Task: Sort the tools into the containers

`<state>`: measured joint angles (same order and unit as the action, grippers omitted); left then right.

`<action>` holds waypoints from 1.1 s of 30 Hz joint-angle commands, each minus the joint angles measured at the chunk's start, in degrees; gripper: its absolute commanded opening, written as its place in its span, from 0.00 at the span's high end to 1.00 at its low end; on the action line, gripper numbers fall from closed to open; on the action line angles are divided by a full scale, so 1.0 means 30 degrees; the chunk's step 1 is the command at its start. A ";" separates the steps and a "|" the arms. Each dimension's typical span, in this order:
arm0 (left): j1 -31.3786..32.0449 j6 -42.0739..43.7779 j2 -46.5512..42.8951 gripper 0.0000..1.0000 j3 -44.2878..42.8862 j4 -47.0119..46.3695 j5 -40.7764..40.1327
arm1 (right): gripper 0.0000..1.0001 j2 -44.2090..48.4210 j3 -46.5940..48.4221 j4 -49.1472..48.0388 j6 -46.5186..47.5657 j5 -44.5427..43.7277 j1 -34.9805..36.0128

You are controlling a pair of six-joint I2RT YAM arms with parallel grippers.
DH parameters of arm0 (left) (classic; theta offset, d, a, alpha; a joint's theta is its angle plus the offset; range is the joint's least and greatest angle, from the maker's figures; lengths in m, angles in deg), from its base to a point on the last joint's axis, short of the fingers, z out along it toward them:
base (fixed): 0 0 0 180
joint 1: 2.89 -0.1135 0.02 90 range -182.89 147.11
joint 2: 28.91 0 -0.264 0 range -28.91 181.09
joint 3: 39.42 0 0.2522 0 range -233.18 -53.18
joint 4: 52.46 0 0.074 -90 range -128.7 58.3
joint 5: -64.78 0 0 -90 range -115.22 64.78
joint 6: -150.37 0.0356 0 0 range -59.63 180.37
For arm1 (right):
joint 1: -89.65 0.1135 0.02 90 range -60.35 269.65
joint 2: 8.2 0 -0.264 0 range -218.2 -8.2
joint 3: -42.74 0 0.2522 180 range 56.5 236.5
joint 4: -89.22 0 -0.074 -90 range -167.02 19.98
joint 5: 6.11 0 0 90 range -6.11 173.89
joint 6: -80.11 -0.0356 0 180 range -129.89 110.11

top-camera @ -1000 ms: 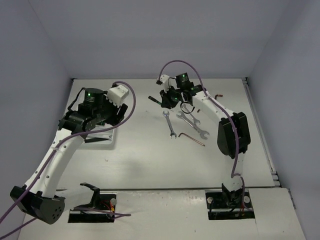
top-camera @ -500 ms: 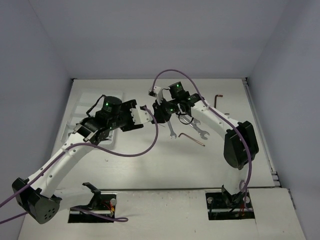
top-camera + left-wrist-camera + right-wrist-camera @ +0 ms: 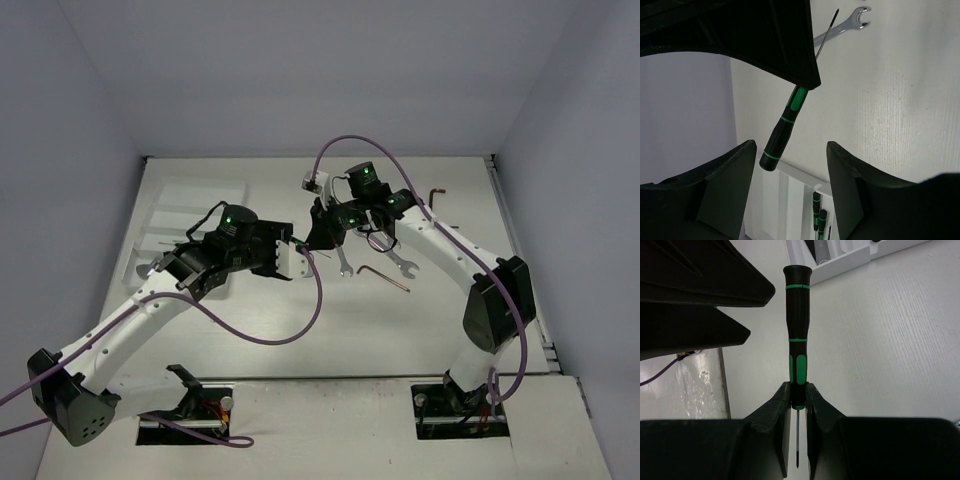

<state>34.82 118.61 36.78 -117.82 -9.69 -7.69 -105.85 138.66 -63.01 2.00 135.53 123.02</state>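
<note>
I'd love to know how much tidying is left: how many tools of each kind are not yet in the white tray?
Silver wrenches: 3 in view
Hex keys: 2
Green-black screwdriver: 1, held in the right gripper
Total: 6; more may be hidden.

No writing or labels can be read anywhere (tools included).
</note>
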 commanded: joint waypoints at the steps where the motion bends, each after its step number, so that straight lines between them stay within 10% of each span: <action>1: 0.0087 0.1291 -0.0087 0.45 -0.0750 -0.0910 -0.0007 | 1.00 0.1249 -0.0133 -0.0541 -0.0272 0.1313 0.0096; 21: 0.0313 0.3097 0.1504 0.49 -0.1522 -0.1048 -0.1695 | 1.00 0.1463 -0.0025 -0.0541 -0.0507 0.1837 0.0702; 29: 0.0351 0.3190 0.1580 0.97 -0.1383 -0.1002 -0.0988 | 1.00 0.1296 0.0034 -0.0541 -0.0507 0.1887 0.0887; 33: 0.0351 0.3407 0.1283 1.00 -0.0988 -0.0969 -0.0777 | 1.00 0.1230 -0.0024 -0.0569 -0.0535 0.1916 0.0887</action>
<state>35.37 127.69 42.36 -119.07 -7.03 -12.10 -104.76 137.99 -63.47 1.01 138.41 124.72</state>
